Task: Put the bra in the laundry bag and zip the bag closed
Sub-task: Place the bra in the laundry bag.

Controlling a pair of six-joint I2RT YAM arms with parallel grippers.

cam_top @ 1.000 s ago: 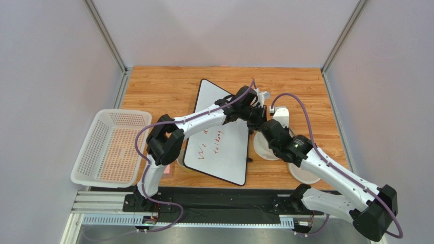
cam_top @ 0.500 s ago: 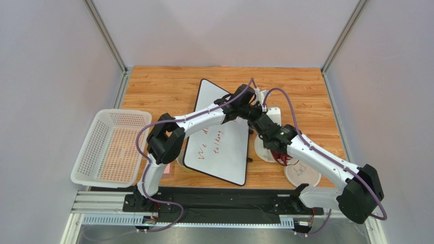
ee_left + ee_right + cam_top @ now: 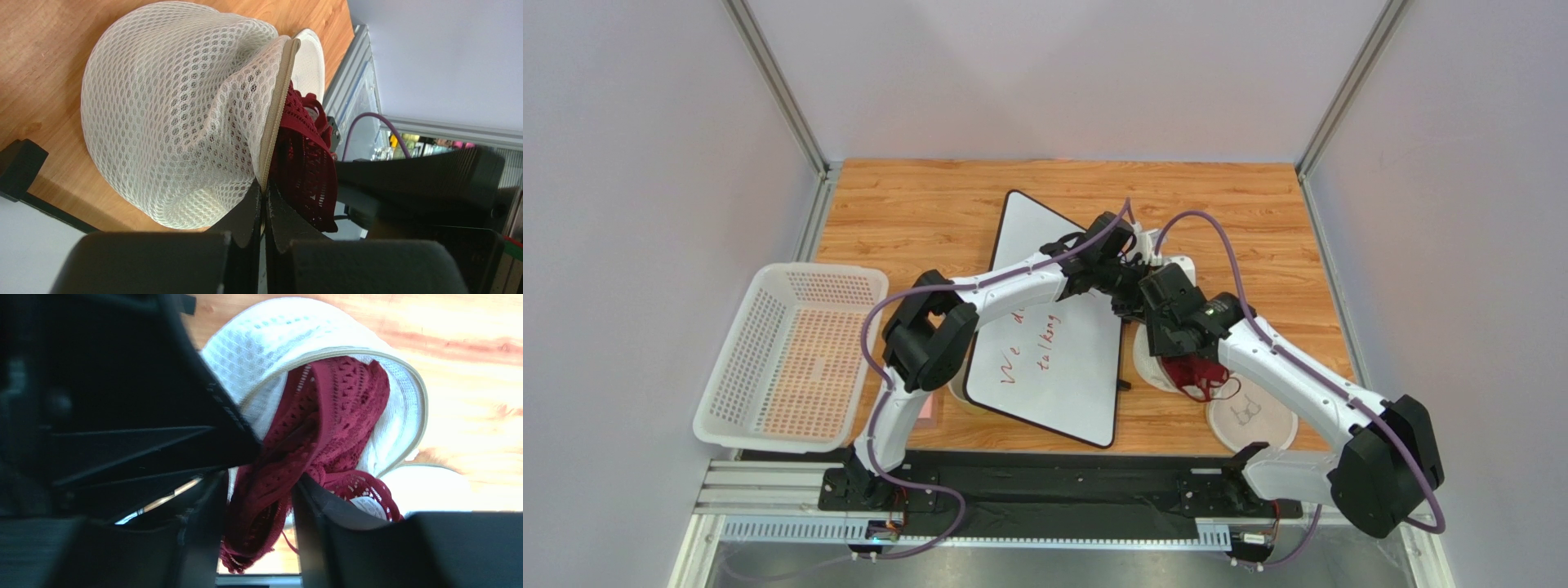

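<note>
The white mesh laundry bag [image 3: 178, 110] lies on its side on the wooden table; it also shows in the top view [image 3: 1150, 355]. My left gripper [image 3: 264, 195] is shut on the bag's beige zipper rim [image 3: 277, 110] and holds the mouth up. The maroon lace bra [image 3: 331, 416] hangs half in and half out of the open mouth [image 3: 1194, 374]. My right gripper [image 3: 261, 520] is partly open around a bunch of the bra just outside the mouth. The bag's disc lid [image 3: 1255, 420] with a small dark icon lies flat to the right, open.
A whiteboard [image 3: 1051, 355] with red writing lies left of the bag, under my left arm. A white perforated basket [image 3: 787, 355] stands at the left table edge. Both arms cross closely over the bag.
My right arm has swung in and its wrist has shifted left over the bag. The maroon bra has come into view at the bag's mouth. My left gripper has stayed on the rim.
</note>
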